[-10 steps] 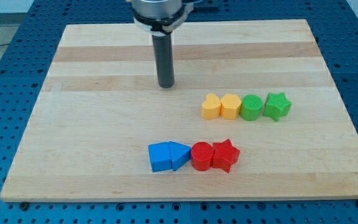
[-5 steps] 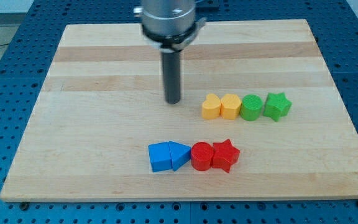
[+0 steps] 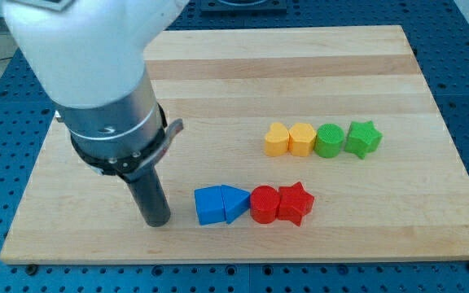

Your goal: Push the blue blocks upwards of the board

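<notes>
A blue square block (image 3: 208, 205) and a blue triangular block (image 3: 234, 201) lie side by side near the view's bottom middle of the wooden board (image 3: 243, 73). My tip (image 3: 156, 221) rests on the board just to the view's left of the blue square block, a short gap away and slightly lower. The arm's large white and grey body fills the view's upper left.
A red round block (image 3: 264, 204) and a red star block (image 3: 295, 203) touch the blue pair on the view's right. Higher at the right stand a yellow heart block (image 3: 276, 140), a yellow block (image 3: 302, 139), a green round block (image 3: 329, 140) and a green star block (image 3: 362, 138).
My tip has moved from the board's upper middle down and to the view's left, ending beside the blue square block. No block has moved.
</notes>
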Motion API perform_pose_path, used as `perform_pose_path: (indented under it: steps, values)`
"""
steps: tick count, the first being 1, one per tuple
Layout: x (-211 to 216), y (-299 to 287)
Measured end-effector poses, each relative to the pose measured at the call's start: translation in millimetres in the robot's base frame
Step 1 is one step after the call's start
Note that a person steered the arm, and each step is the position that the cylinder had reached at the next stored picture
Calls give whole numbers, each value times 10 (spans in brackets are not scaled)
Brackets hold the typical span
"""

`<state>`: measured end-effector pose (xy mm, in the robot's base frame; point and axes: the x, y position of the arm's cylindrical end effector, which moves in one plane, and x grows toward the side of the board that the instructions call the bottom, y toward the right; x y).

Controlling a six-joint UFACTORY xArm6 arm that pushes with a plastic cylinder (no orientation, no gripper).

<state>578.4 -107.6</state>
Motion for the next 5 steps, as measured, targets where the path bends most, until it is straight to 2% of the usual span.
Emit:
perform_pose_path:
  steps: [3,5]
  values:
    - [12,608]
    - [12,712]
